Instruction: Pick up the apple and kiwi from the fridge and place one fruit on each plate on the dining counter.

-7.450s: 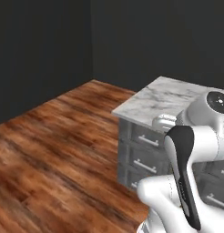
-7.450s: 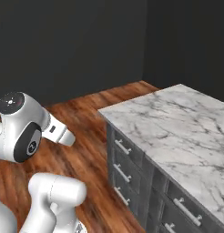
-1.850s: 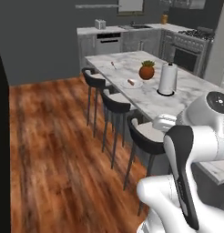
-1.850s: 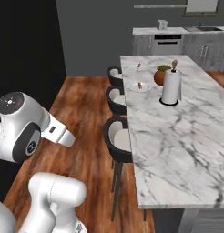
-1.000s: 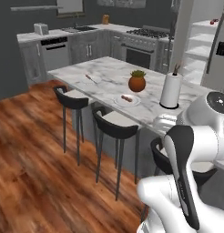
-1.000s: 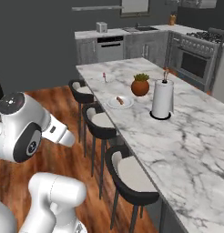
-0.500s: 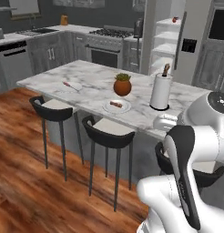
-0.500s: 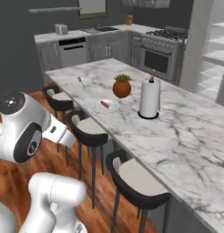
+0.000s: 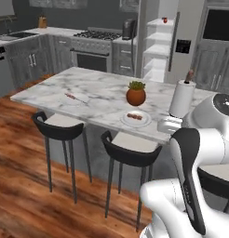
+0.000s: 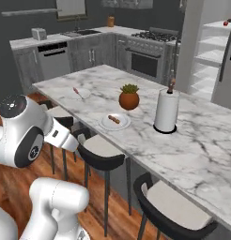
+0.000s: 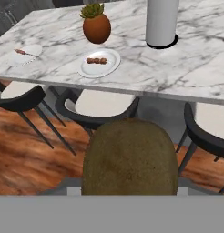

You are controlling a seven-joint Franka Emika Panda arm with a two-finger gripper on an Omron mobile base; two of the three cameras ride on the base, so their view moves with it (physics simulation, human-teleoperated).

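White marble table [image 9: 95,95] with grey veins now stretches across all views; half a second back it stood further off and more angled, so the base has swung round and closed in. Grey fridge [image 9: 184,44] stands behind it, door open, with the apple [image 9: 165,20], a small red dot, on the top shelf. Black stools [image 9: 130,148] line the near edge. White paper-towel roll [image 10: 166,111] stands upright on the table, near the orange-brown plant pot [image 10: 129,99]. Plate [image 11: 99,62] carries a small brown item; a second plate [image 11: 27,50] lies further along, well apart. Kiwi [image 11: 129,159] sits large at the bottom of the hand view, gripped in the claw.
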